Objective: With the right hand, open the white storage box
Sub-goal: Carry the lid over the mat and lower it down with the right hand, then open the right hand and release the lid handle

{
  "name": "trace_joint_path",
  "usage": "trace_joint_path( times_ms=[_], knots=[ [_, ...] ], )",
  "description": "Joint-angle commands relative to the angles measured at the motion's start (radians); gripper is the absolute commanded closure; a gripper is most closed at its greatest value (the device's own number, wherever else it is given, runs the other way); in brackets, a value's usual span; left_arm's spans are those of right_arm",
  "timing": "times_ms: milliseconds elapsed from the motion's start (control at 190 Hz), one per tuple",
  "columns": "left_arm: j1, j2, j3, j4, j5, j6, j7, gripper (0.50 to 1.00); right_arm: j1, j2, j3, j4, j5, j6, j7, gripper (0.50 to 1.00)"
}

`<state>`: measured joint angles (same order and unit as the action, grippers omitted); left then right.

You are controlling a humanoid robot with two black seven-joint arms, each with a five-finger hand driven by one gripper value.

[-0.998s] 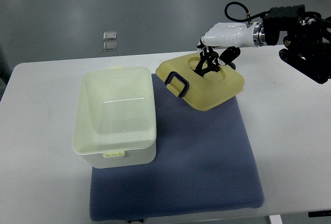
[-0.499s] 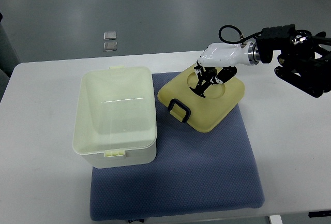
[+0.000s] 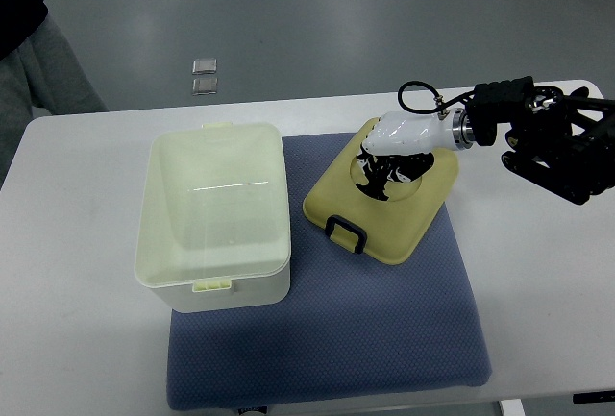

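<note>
Since the earlier frames the yellow lid (image 3: 381,197) has come down and nearer, from tilted at the mat's far edge to lying flat on the blue mat (image 3: 384,330), its dark handle (image 3: 345,233) toward the near side. The right hand (image 3: 389,150) reaches in from the right edge, palm down, fingers (image 3: 377,168) curled into the lid's round recess, letting go of it. The white storage box (image 3: 216,214) stands open on the surface (image 3: 77,339), just left of the lid.

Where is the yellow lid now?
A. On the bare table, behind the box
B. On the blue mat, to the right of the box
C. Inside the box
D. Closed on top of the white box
B: the yellow lid lies on the blue mat, right of the open white box.
</note>
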<state>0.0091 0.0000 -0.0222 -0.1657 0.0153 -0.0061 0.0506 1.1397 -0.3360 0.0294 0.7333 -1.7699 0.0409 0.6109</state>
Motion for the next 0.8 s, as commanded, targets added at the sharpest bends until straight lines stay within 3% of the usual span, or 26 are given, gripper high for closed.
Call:
trace_joint_path(
  times_ms=[0,352,793],
  knots=[
    [0.000,0.000,-0.001,0.000,0.000,0.000,0.000,0.500,-0.005,0.000,0.004,-0.002,0.003,0.008,0.000,0.591],
    [0.000,0.000,-0.001,0.000,0.000,0.000,0.000,0.500,-0.014,-0.011,0.027,-0.006,0.027,0.022,0.000,0.572],
    [0.000,0.000,0.001,0.000,0.000,0.000,0.000,0.500,0.031,-0.081,0.149,-0.011,0.678,0.051,0.000,0.572]
  ],
)
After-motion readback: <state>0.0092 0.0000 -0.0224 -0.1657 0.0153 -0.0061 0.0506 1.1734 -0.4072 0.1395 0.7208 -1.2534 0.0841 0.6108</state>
